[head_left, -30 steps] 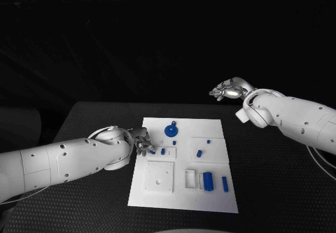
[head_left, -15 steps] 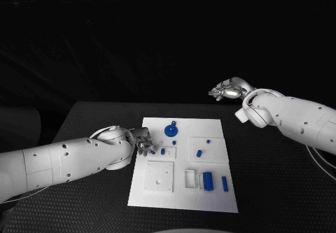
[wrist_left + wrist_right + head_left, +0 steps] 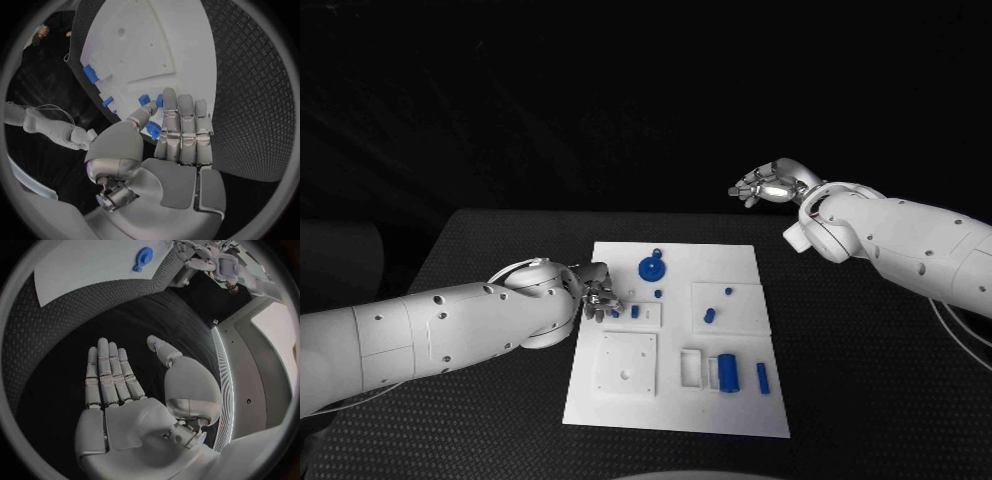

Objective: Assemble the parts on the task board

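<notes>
Black table (image 3: 473,250) | left hand (image 3: 596,297) fingertips touching blue part (image 3: 154,131) | right hand (image 3: 769,185) flat, empty

Pretty clearly a robotics lab or test cell, not anybody's home. The counter (image 3: 488,240) is covered in a black mat with a diamond-tread texture, and everything behind it is just dark backdrop. In the middle lies a white task board (image 3: 678,410) with cut-out pockets and little blue parts (image 3: 727,373) sitting on it, the sort of benchmark plate you'd use for assembly trials. The white arms have a loose cable (image 3: 956,335) hanging off one of them, very test-rig looking.
</notes>
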Controlling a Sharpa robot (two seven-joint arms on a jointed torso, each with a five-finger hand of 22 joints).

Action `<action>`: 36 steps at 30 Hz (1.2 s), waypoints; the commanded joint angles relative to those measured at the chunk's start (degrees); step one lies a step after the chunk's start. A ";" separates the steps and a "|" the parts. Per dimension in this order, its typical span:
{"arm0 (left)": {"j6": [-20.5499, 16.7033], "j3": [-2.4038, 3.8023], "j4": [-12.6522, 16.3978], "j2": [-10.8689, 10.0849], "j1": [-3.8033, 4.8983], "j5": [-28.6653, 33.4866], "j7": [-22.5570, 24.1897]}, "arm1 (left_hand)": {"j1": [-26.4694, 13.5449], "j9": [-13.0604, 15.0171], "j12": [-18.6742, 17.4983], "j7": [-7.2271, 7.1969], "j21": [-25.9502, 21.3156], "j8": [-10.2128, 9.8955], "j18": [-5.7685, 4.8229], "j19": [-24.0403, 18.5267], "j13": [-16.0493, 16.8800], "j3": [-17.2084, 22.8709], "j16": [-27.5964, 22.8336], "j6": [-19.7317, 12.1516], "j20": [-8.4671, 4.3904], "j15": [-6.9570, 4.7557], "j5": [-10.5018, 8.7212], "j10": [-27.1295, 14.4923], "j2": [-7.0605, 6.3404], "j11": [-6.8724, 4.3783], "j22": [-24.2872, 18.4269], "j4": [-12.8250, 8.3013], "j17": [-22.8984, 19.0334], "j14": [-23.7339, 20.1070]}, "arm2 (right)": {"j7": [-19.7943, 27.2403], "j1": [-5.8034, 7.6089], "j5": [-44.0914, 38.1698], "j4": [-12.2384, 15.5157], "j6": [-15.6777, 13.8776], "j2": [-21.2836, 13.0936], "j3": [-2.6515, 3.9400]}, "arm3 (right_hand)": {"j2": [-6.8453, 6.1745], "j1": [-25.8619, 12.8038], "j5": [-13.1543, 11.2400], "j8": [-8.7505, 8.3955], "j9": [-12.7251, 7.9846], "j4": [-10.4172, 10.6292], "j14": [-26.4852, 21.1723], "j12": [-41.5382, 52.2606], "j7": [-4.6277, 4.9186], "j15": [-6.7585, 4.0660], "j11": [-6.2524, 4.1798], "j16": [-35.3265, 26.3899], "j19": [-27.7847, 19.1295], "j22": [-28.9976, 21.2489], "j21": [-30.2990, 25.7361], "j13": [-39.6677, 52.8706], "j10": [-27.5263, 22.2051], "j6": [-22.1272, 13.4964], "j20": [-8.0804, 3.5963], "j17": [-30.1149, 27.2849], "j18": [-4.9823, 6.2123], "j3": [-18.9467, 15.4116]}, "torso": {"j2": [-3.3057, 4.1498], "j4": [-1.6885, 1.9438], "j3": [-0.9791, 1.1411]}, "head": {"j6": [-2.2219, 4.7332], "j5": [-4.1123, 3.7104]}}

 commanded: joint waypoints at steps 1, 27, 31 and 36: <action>1.52 -0.07 0.13 0.34 -0.19 0.21 0.04 | -0.74 0.05 -0.30 -0.61 0.22 -0.50 0.02 0.28 0.07 0.05 -0.12 0.86 -1.41 0.10 -0.67 -0.17 -0.65 -0.32 1.29 0.61 -0.02 0.25 | 0.37 -0.01 0.01 0.11 0.39 -0.03 0.02 | -0.05 -0.25 0.25 0.38 -0.09 -0.24 0.12 -0.19 0.37 0.27 0.00 -0.23 0.22 0.10 -0.31 -0.03 0.23 -0.46 0.34 0.08 0.29 -0.07 | -0.01 0.06 -0.02 | 0.03 -0.05; -2.10 -0.04 -0.09 -1.26 -0.19 -1.22 -1.58 | -5.45 0.83 -0.98 -0.10 -0.64 -1.55 0.02 0.19 1.10 0.84 -0.75 -1.11 -1.40 -0.32 -6.05 -0.98 -11.47 -0.05 1.25 9.89 0.30 -0.32 | 0.36 -0.01 0.01 0.07 0.36 -0.14 0.02 | -0.11 -0.27 0.27 0.39 -0.13 -0.24 0.10 -0.21 0.39 0.28 0.01 -0.27 0.24 0.17 -0.41 -0.03 0.21 -0.50 0.35 0.11 0.29 -0.10 | -0.02 0.02 -0.07 | 0.21 -0.19; -3.74 -0.03 0.27 -1.73 -0.17 -1.23 -1.15 | -5.58 0.93 -0.93 -0.12 -0.65 -1.50 0.02 0.26 1.23 0.91 -0.69 -1.09 -1.38 -0.37 -6.06 -1.00 -11.97 -0.07 1.24 10.49 0.36 -0.32 | 0.36 -0.01 0.01 0.05 0.35 -0.15 0.02 | -0.11 -0.28 0.27 0.39 -0.14 -0.23 0.10 -0.21 0.39 0.28 0.01 -0.28 0.24 0.18 -0.42 -0.03 0.21 -0.51 0.35 0.12 0.30 -0.10 | -0.01 0.04 -0.05 | 0.25 -0.26; -6.88 0.03 1.46 -2.99 -0.13 2.28 2.28 | -5.99 1.00 -1.35 0.40 -0.98 -2.08 0.02 -0.08 1.29 2.44 -1.29 -2.62 -1.29 -0.17 -7.37 -1.98 -15.31 0.38 1.22 13.80 0.15 -1.16 | 0.37 -0.01 0.01 -0.07 0.36 -0.16 0.02 | -0.10 -0.28 0.28 0.39 -0.14 -0.23 0.10 -0.21 0.39 0.28 0.01 -0.28 0.25 0.18 -0.43 -0.03 0.22 -0.51 0.36 0.12 0.30 -0.10 | -0.04 0.07 -0.02 | 0.45 -0.32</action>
